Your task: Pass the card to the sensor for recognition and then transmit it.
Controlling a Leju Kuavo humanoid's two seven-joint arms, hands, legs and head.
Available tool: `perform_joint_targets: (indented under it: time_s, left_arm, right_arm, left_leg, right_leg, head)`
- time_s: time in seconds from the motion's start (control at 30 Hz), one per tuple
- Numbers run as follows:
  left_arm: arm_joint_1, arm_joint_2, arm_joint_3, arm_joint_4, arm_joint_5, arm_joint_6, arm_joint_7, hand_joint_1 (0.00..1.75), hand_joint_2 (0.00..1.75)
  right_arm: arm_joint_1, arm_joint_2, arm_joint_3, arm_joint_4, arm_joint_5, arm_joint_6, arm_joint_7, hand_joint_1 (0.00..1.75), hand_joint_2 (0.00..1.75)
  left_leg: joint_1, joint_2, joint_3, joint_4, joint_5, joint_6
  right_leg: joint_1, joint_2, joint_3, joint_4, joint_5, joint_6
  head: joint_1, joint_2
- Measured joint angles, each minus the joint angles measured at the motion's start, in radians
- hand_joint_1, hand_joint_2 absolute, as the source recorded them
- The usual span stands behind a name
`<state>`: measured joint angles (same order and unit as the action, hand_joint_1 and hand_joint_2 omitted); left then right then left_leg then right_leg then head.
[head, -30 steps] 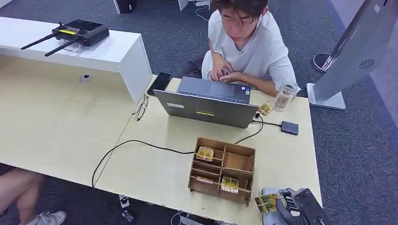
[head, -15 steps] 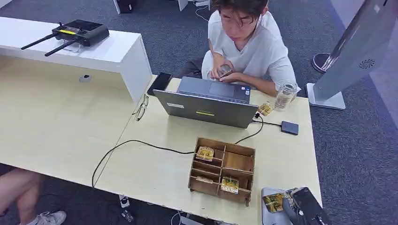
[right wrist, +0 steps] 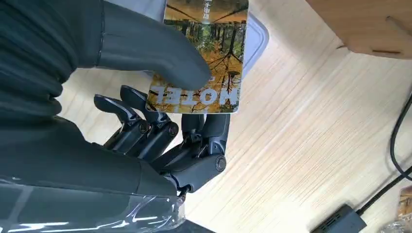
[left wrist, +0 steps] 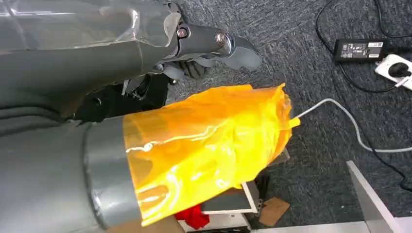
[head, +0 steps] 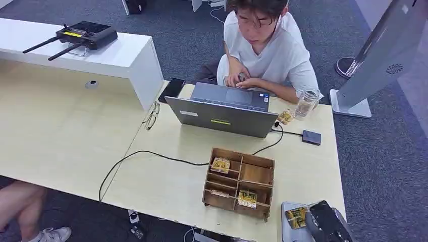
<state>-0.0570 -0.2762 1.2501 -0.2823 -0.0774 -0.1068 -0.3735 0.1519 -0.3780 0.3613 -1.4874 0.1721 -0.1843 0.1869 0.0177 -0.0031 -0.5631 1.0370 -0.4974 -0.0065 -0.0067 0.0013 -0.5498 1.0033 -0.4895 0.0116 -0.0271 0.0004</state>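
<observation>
The long pale wooden table (head: 166, 186) carries a brown wooden compartment box (head: 239, 183) and, at its near right corner, a flat grey sensor pad (head: 290, 229). Over that pad the dark grey right hand (right wrist: 160, 121) pinches a yellow forest-print hotel card (right wrist: 204, 53), thumb pressed on its printed face, darker fingers (right wrist: 145, 128) curled beneath its lower edge. The left hand (left wrist: 204, 48) hangs above carpet, fingers curled in on nothing.

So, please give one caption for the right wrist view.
Right hand holds a hotel card over the grey sensor pad.
</observation>
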Motion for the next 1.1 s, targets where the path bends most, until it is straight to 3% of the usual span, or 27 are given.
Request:
perform_joint_targets:
  time_s: [0.63, 1.1]
  left_arm:
    - [0.0, 0.0, 0.0, 0.0, 0.0, -0.005, 0.006, 0.0, 0.0]
    - [-0.001, 0.0, 0.0, 0.0, 0.0, -0.006, 0.011, 0.0, 0.0]
  right_arm:
    - [0.0, 0.046, 0.007, 0.036, 0.128, -0.028, 0.044, 1.75, 1.75]
    - [-0.004, 0.067, 0.011, 0.064, 0.135, -0.035, 0.047, 1.75, 1.75]
  left_leg:
    - [0.0, 0.0, 0.0, 0.0, 0.0, 0.0]
    - [0.0, 0.0, 0.0, 0.0, 0.0, 0.0]
  right_leg:
    - [0.0, 0.0, 0.0, 0.0, 0.0, 0.0]
    - [0.0, 0.0, 0.0, 0.0, 0.0, 0.0]
  head:
    - [0.0, 0.0]
    - [0.0, 0.0]
